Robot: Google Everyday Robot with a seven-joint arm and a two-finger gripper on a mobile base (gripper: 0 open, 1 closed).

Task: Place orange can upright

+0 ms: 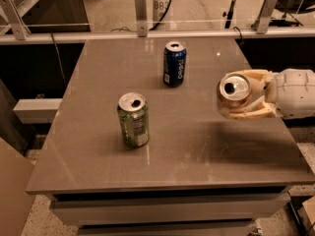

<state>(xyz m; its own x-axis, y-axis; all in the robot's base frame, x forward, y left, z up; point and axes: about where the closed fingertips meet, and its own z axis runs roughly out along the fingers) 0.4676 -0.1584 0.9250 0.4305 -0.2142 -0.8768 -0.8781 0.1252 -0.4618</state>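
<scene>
Orange can (pixel 235 93): held tilted over the table's (pixel 197 151) right part, silver top facing my camera. Gripper (pixel 244 95): I am seeing its fingers clamping the can. Green can (pixel 133 120): standing left-centre on the table. Dark blue can (pixel 174 64): standing toward the table's far side.

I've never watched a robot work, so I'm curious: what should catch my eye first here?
The gripper reaches in from the right and holds an orange can at a tilt over the right part of the table, silver top towards the camera. Two other cans stand upright on the table: a green can at the middle left and a blue can farther back.
</scene>
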